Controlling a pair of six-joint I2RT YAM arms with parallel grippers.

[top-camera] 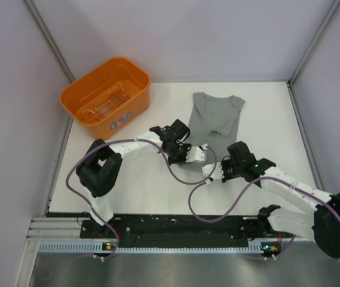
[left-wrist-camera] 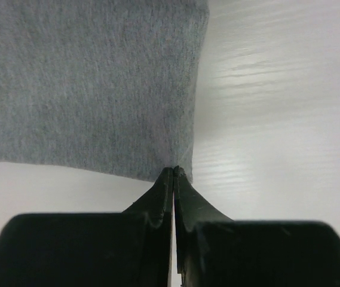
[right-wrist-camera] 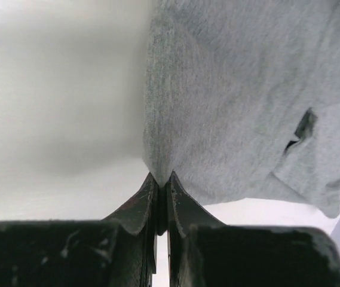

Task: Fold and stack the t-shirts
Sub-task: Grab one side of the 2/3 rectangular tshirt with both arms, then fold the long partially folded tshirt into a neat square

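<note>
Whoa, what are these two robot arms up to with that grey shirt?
Two robot arms are handling a grey t-shirt that lies on the white table. The left claw and the right claw are each pinched shut on the shirt's near edge, probably to fold it. An orange basket stands at the far left.

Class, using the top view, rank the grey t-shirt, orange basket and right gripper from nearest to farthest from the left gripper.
1. Grey t-shirt: pinched by the left gripper itself.
2. Right gripper: just to its right, slightly nearer the bases.
3. Orange basket: back-left corner.
</note>
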